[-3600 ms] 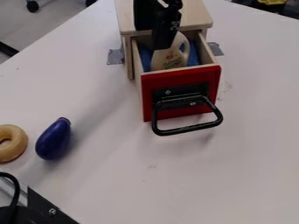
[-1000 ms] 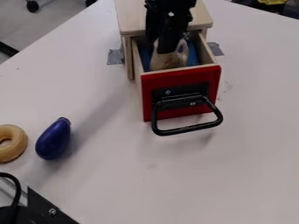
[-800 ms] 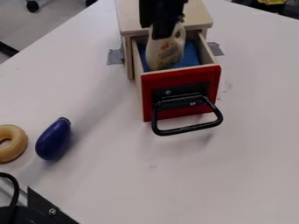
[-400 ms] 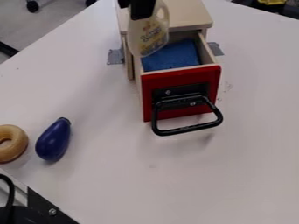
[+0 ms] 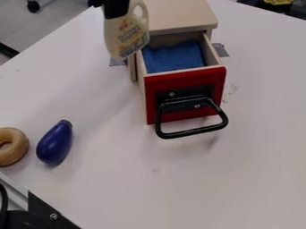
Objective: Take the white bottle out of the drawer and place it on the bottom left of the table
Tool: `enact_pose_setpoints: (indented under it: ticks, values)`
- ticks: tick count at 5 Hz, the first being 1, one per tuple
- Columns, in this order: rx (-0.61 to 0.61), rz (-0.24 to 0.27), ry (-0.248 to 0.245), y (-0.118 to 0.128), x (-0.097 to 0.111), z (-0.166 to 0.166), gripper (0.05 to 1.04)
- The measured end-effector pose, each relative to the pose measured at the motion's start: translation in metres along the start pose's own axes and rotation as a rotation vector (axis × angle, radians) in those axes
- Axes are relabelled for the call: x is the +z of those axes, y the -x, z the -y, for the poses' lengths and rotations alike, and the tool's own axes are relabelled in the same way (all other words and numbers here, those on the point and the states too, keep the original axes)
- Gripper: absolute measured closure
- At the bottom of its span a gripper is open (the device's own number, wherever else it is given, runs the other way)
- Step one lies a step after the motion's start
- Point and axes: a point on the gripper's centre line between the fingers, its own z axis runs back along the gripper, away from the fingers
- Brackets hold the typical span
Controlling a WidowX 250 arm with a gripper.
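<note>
Lifted left from the drawer, the bottle hangs beneath the pincer gripping it

1. White table: faint marks.
2. On it: wooden drawer unit, drawer open; grey tape at its sides.
3. Left: dark-blue eggplant near tan ring, apart.
</note>
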Motion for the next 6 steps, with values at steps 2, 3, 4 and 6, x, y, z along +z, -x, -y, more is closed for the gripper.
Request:
enact_pose_setpoints:
  ticks: [2, 3, 4, 6]
  values:
    - [0.058, -0.036, 0.006, 0.028, -0.007, -0.014, 0.594]
    - [0.089, -0.050, -0.001, 0.039, -0.012, -0.023, 0.594]
    - [0.122, -0.070, -0.012, 0.053, -0.024, -0.031, 0.594]
    - [0.150, -0.133, -0.040, 0.075, -0.049, -0.049, 0.594]
